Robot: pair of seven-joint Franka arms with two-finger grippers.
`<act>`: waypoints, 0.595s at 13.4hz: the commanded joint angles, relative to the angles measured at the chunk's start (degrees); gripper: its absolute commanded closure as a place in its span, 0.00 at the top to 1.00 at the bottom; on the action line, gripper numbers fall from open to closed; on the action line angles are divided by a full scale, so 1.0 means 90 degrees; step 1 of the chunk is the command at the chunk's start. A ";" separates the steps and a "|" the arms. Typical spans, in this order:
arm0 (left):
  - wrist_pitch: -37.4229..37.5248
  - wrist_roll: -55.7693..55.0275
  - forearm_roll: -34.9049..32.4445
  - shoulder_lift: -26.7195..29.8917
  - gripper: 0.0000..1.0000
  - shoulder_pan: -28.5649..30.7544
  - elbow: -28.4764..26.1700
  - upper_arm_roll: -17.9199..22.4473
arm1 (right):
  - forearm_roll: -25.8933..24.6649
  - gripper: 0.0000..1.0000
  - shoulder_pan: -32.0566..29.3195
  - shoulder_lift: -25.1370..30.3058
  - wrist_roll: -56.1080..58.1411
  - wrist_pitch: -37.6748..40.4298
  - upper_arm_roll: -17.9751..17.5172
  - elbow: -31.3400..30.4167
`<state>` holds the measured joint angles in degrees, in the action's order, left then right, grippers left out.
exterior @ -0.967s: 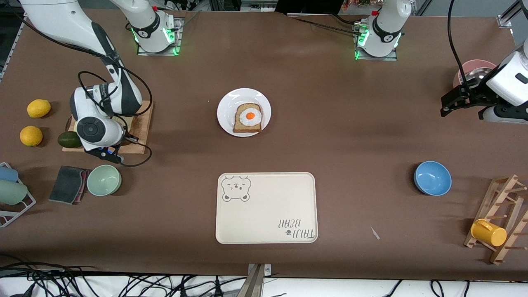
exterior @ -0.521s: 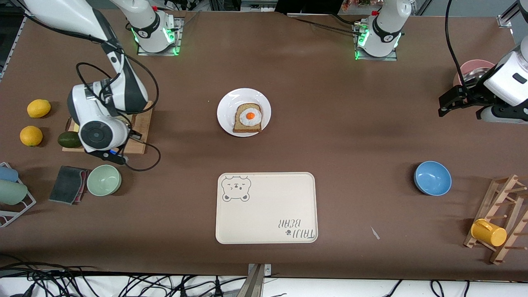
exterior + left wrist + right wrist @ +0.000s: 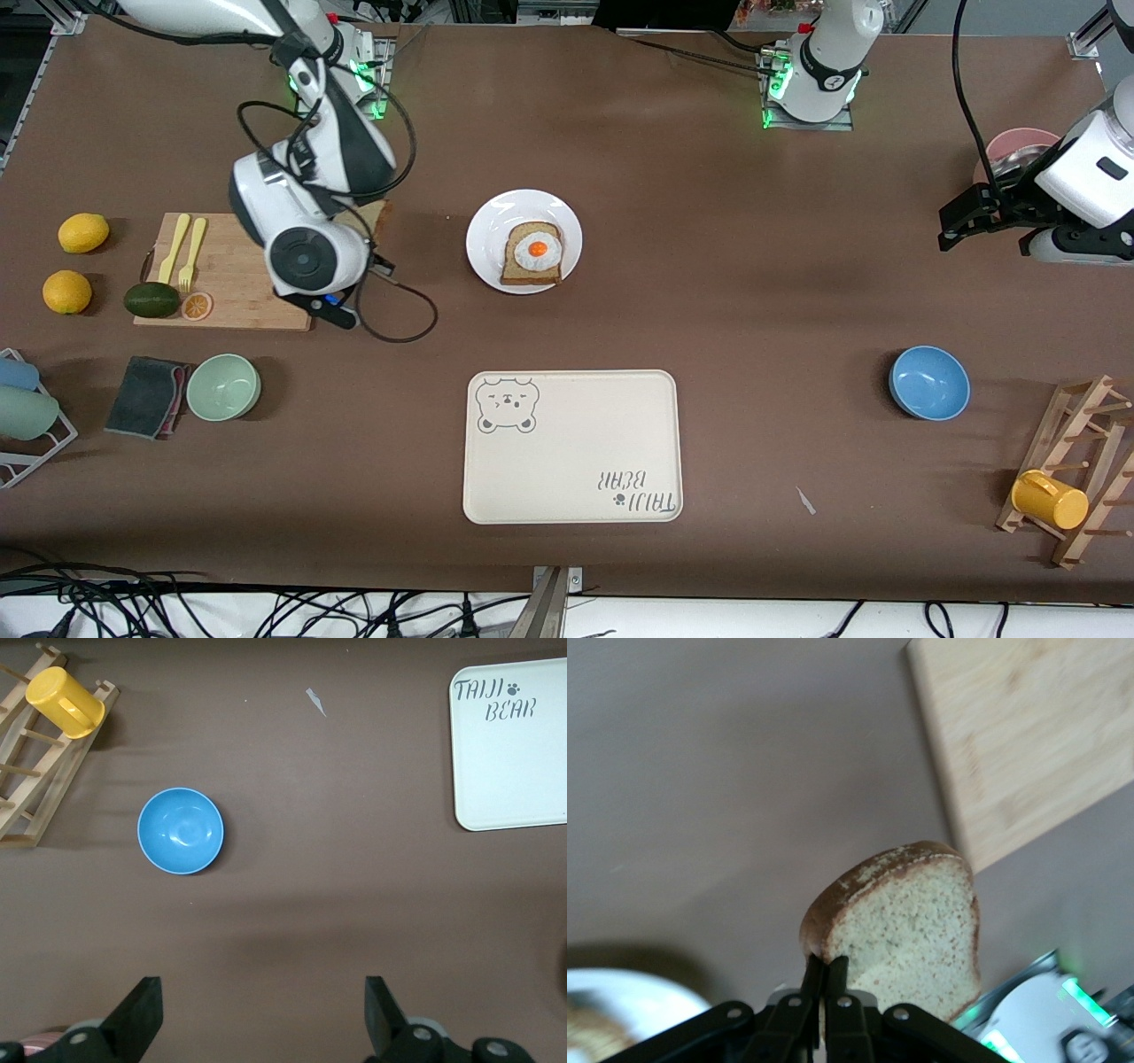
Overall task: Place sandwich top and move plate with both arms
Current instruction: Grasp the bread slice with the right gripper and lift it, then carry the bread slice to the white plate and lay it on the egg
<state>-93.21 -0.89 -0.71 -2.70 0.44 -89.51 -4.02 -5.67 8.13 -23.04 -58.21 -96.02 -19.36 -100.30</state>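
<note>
now the right claw (image 3: 825,979) is clamped on the sandwich top (image 3: 908,921), up over the surface (image 3: 753,292) between the cutting board (image 3: 232,275) and the plate (image 3: 485,257). the left claw (image 3: 261,1014) waits with fingers apart near the pink bowl (image 3: 1019,146).

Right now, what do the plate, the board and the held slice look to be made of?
Plate: probably glazed ceramic or melamine, white with glossy highlights. Board: pale wood, maybe bamboo, matte, fine grain lines in the right wrist view. Slice, pinched in the right gripper: speckled brown crumb, darker crust; real or replica bread is unclear.
</note>
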 commanded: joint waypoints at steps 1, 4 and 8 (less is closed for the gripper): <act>0.0024 -0.0068 0.0166 -0.0022 1.00 -0.0010 0.0092 -0.0022 | 0.0337 0.00 0.0646 -0.0310 -0.0767 0.0074 -0.0017 0.0576; 0.0024 -0.0068 0.0176 -0.0022 1.00 -0.0010 0.0092 -0.0022 | 0.0338 0.00 0.1350 -0.0749 -0.1324 -0.0130 -0.0017 0.1162; 0.0015 -0.0106 0.0166 -0.0100 1.00 -0.0020 0.0092 -0.0022 | 0.0027 0.00 0.2083 -0.1277 -0.1676 -0.1203 0.0002 0.1398</act>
<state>-93.21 -1.05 -0.70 -2.80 0.42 -89.51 -4.28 -3.52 24.16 -31.49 -71.29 -104.27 -19.68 -90.48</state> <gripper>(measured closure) 0.000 0.965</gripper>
